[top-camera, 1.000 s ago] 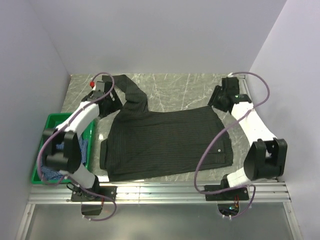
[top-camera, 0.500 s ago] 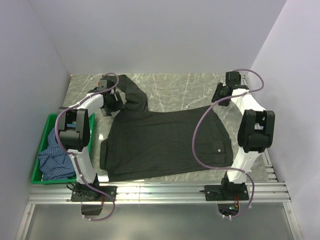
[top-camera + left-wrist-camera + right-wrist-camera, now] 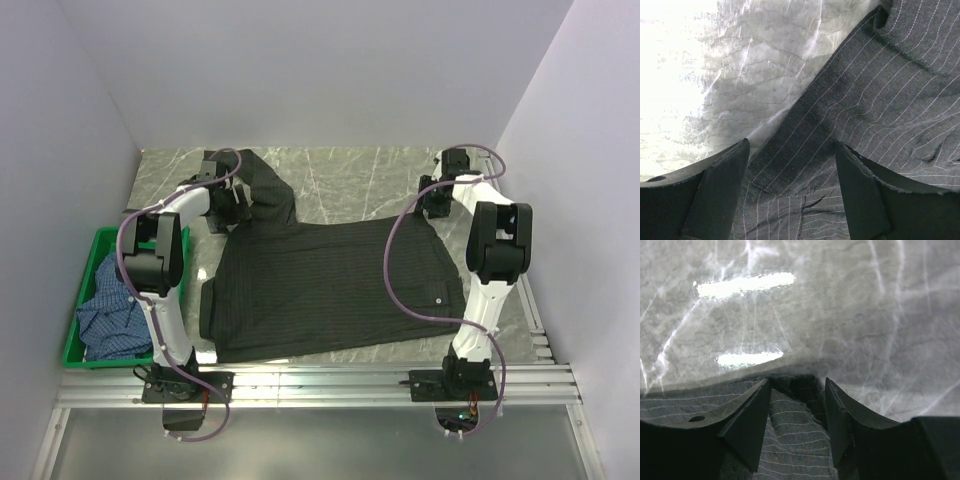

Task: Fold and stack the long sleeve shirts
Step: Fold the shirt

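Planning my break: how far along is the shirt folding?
Done: the black pinstriped shirt lies spread out, its near sleeve folded in. In hand: the left pincer and right pincer, both open, straddle its far edges. Remaining: the far sleeve still to fold; the blue checked shirt lies crumpled in the green crate; nothing stacked.

Your table [image 3: 360,180] was a grey stone-patterned slab with pale veins, and its bare parts glared white in both wrist views. One black pinstriped shirt [image 3: 330,285] lay spread flat over the middle. Its sleeve [image 3: 268,190] ran toward the far-left corner, also flat on the slab. A green crate [image 3: 104,236] sat at the left edge, near the shirt's left side. A metal rail [image 3: 320,385] ran along the near edge.
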You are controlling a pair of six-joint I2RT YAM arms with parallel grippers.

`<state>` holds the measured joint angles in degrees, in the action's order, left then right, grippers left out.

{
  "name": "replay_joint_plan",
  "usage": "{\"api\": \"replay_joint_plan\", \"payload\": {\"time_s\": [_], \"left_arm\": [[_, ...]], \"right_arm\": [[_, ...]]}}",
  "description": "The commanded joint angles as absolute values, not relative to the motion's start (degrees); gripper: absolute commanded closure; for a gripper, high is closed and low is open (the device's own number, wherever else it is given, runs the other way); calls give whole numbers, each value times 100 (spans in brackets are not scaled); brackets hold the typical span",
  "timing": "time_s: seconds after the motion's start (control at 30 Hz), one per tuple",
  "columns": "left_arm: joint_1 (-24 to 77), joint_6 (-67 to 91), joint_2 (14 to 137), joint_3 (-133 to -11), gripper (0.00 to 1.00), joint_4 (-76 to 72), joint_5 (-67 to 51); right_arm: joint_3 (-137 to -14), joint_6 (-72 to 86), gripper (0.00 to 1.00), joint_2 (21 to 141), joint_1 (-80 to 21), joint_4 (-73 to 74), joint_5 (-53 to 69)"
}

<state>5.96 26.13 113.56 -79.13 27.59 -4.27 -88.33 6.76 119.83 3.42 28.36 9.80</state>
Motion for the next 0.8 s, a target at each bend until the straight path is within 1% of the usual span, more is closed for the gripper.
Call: {"api": "replay_joint_plan", "payload": {"time_s": [0.0,0.17,0.23,0.37,0.4,0.47,0.5,0.57,0.6,0.63,0.7,0.77], "left_arm": [[589,2531,11672,-7963,24,2979,-545],[677,2496,11716,-7954,29,3050,-554],[712,2470,11716,-7937,30,3067,-510],[729,2461,11777,-7954,38,3094,-518],[738,2461,11777,-7954,41,3102,-527],[738,2426,11795,-7963,48,3103,-519],[738,2426,11804,-7972,49,3103,-484],[738,2417,11812,-7972,51,3111,-466],[747,2408,11830,-7963,52,3103,-475],[747,2408,11839,-7954,56,3103,-483],[747,2417,11856,-7972,57,3094,-475],[756,2391,11909,-7980,59,3085,-457]], "right_arm": [[-9158,220,46,12102,325,2962,1257],[-9158,44,48,12208,246,3094,1318],[-9141,53,50,12234,229,3059,1283],[-9158,53,57,12278,211,3006,1432],[-9158,53,62,12287,220,3006,1476],[-9114,53,67,12287,220,2971,1555],[-9106,53,77,12278,211,2971,1573],[-9088,53,86,12270,220,2945,1565],[-9079,53,93,12261,211,2936,1556],[-9079,44,95,12261,220,2953,1556],[-9079,53,100,12252,220,2953,1477],[-9079,53,100,12261,211,2944,1424]]}}
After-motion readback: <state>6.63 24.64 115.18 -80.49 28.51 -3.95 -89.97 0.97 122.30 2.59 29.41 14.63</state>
